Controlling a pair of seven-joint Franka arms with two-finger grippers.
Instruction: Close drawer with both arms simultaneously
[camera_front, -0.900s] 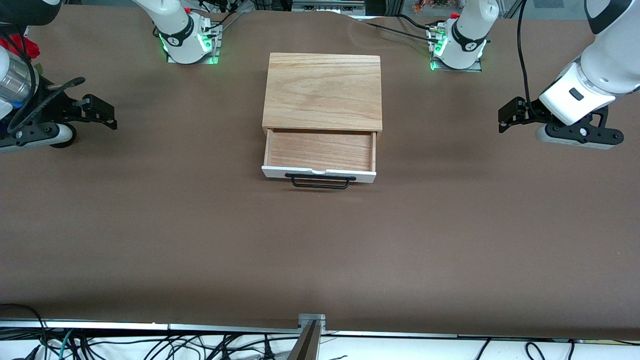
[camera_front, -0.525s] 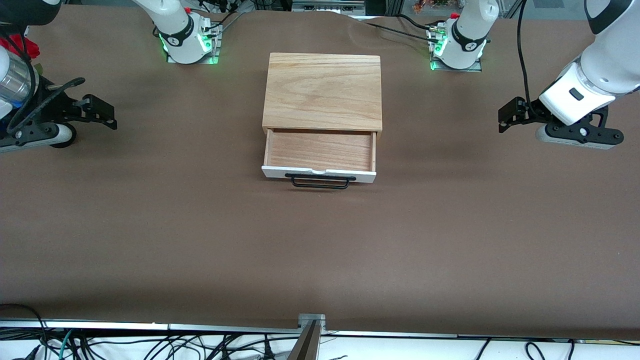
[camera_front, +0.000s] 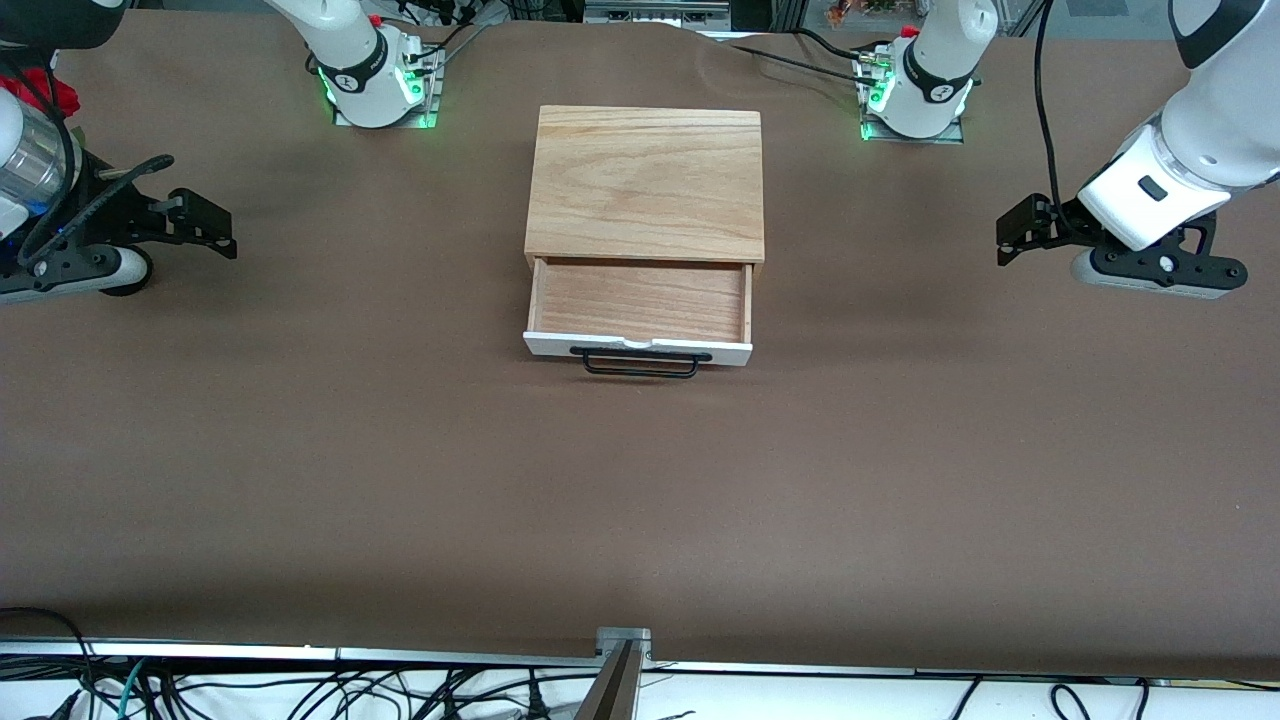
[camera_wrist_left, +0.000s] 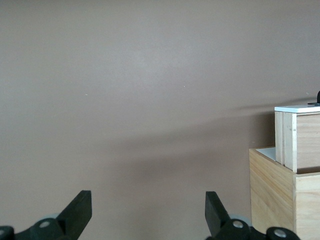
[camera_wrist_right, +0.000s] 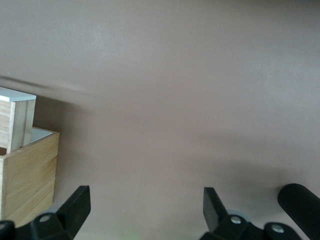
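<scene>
The drawer (camera_front: 640, 305) stands pulled out of the light-wood box housing (camera_front: 645, 185), toward the front camera; its white front panel carries a thin black wire handle (camera_front: 640, 363). The tray is empty. My left gripper (camera_front: 1015, 238) is open and empty, over the table toward the left arm's end, well away from the drawer. My right gripper (camera_front: 215, 230) is open and empty, over the table toward the right arm's end. The left wrist view shows its open fingertips (camera_wrist_left: 80, 210) and the drawer's side (camera_wrist_left: 297, 140). The right wrist view shows its fingertips (camera_wrist_right: 77, 202) and the drawer's side (camera_wrist_right: 17, 122).
The brown table surface (camera_front: 640, 500) spreads around the housing. The arm bases (camera_front: 375, 85) (camera_front: 915, 95) stand at the table's back edge with green lights. Black cables lie along the front edge below the table. A black rounded part (camera_wrist_right: 300, 202) shows at the right wrist view's corner.
The right gripper has shifted very slightly toward the housing. The left arm and the drawer have not visibly moved.
</scene>
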